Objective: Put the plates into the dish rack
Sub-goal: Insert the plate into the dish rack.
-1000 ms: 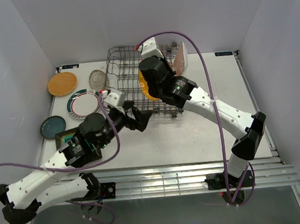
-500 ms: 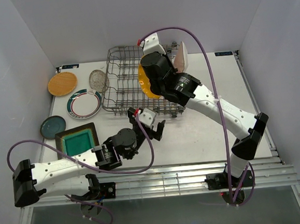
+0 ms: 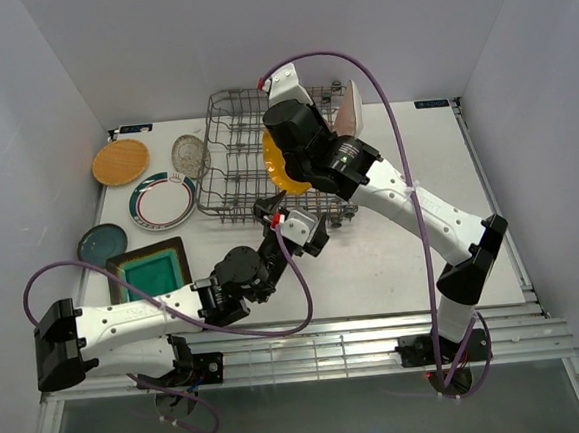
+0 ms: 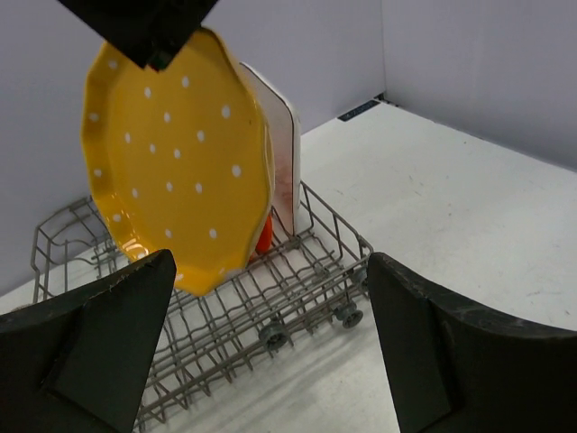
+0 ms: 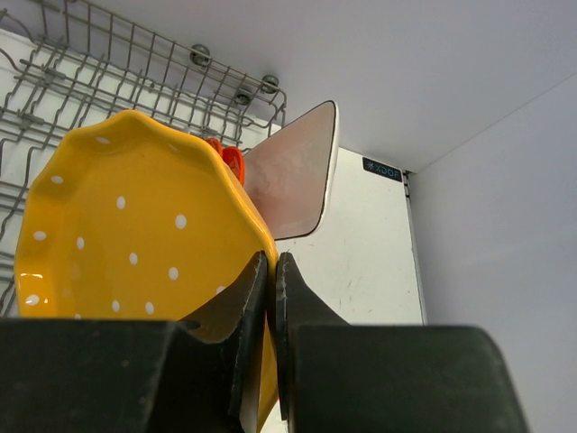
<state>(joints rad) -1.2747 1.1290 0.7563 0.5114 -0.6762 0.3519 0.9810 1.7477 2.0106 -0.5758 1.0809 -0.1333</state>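
Note:
My right gripper (image 5: pixel 271 257) is shut on the rim of the yellow scalloped plate (image 5: pixel 135 234), holding it on edge over the dish rack (image 3: pixel 231 171). A white rectangular plate (image 3: pixel 349 111) and an orange-red plate (image 4: pixel 262 236) stand in the rack's right end. My left gripper (image 3: pixel 295 226) hangs open and holds nothing, just in front of the rack's near edge (image 4: pixel 306 298). To the rack's left, a wooden plate (image 3: pixel 121 162), a clear glass plate (image 3: pixel 190 155), a white green-rimmed plate (image 3: pixel 162 200), a dark teal plate (image 3: pixel 102 245) and a square teal plate (image 3: pixel 151 270) lie on the table.
White walls close in the table on the left, back and right. A ribbed metal rail (image 3: pixel 360 341) runs along the near edge by the arm bases. Purple cables (image 3: pixel 406 167) loop over both arms. The rack's left half holds bare tines (image 3: pixel 225 141).
My left arm has swung off the square teal plate, uncovering it, and its open gripper now sits closer to the rack's front. The right gripper kept the yellow plate almost still.

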